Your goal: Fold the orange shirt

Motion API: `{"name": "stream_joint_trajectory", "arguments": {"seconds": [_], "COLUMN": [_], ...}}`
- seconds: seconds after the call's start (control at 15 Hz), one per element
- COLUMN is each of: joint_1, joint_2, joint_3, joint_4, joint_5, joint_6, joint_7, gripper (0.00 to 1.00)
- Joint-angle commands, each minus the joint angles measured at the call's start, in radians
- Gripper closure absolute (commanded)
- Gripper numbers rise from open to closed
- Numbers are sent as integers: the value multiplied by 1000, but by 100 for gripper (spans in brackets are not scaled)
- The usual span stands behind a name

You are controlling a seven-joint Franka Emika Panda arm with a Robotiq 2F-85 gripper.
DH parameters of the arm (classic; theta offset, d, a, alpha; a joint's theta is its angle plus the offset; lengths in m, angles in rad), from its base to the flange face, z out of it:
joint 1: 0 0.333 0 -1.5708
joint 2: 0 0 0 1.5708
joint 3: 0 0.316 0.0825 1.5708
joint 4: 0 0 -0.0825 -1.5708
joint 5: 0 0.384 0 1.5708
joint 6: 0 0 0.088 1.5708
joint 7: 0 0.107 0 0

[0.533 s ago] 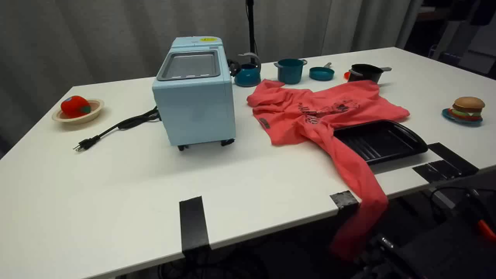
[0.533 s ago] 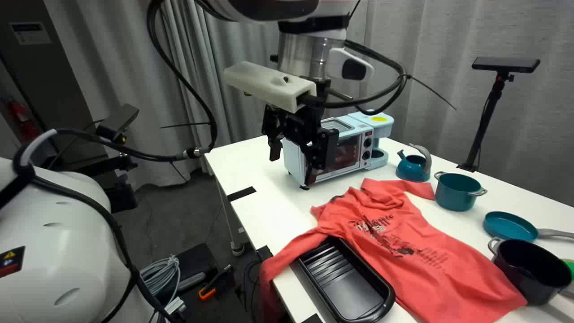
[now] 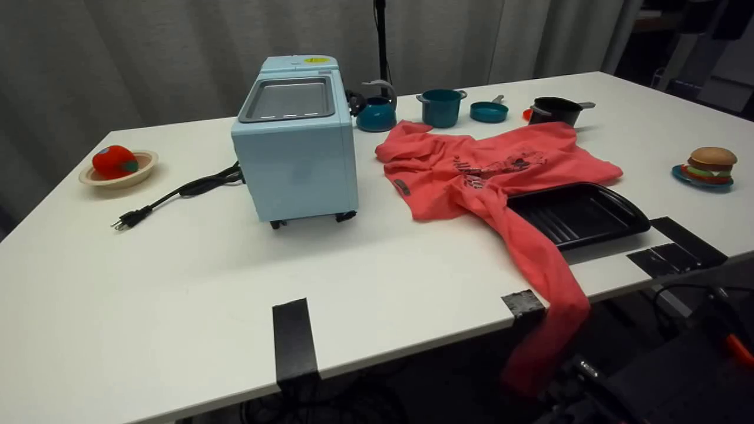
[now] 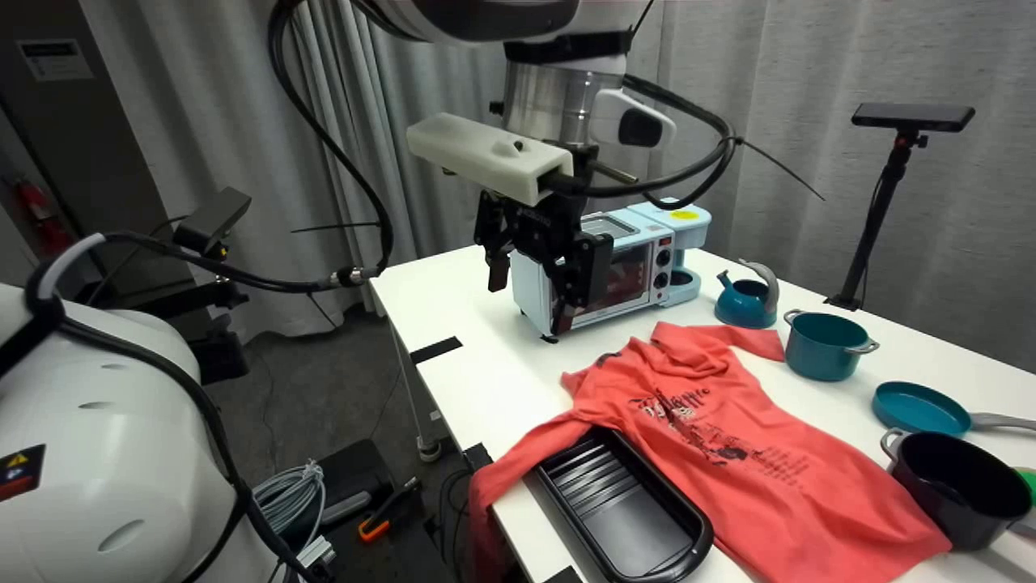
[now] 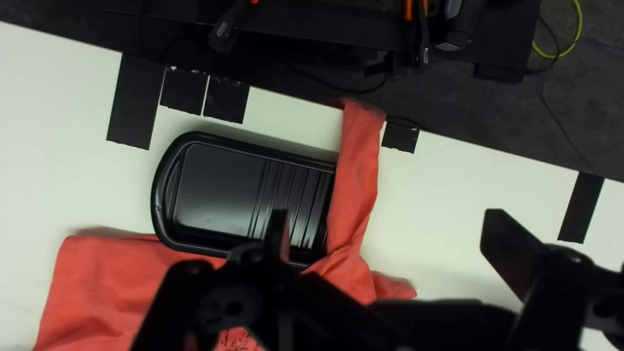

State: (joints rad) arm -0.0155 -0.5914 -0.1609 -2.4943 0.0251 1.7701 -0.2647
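The orange shirt [image 3: 436,197] lies spread on the white table in both exterior views, its dark print facing up. One long sleeve [image 5: 358,165] runs across the end of a black pan [image 4: 639,526] and hangs over the table's near edge. The opposite sleeve [image 4: 753,342] reaches toward the teal pots and is bunched near the shoulder. My gripper [image 4: 530,300] hangs above the table, in front of the toaster oven in that exterior view and clear of the cloth. In the wrist view the gripper [image 5: 387,217] is wide open, with nothing held, and its body hides part of the shirt.
A light-blue toaster oven [image 3: 300,159] with a black cord [image 3: 194,187] stands beside the shirt. A teal kettle [image 4: 745,301], a teal pot [image 4: 825,348], a teal skillet [image 4: 919,409] and a black pot [image 4: 955,486] line its far side. A toy burger [image 3: 711,164] sits near the table edge.
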Motion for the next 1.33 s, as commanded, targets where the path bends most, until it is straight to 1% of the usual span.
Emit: {"name": "stream_joint_trajectory", "arguments": {"seconds": [0.0,0.27,0.4,0.47,0.6,0.8,0.93,1.13,1.27], "joint_1": [2,20,25,8,10,9,11,32,44], "joint_2": [41,145,197,153,181,172,209,283,330], "joint_3": [13,47,59,56,62,61,69,83,105], "joint_4": [-3,-16,-14,-20,-20,-20,-17,-23,-32], "joint_5": [12,19,30,3,3,3,-19,-1,-3], "joint_6": [92,272,322,279,290,290,318,382,418], "joint_7": [-6,6,18,7,9,9,3,-12,-16], "gripper": [0,0,0,0,0,0,0,0,0]}}
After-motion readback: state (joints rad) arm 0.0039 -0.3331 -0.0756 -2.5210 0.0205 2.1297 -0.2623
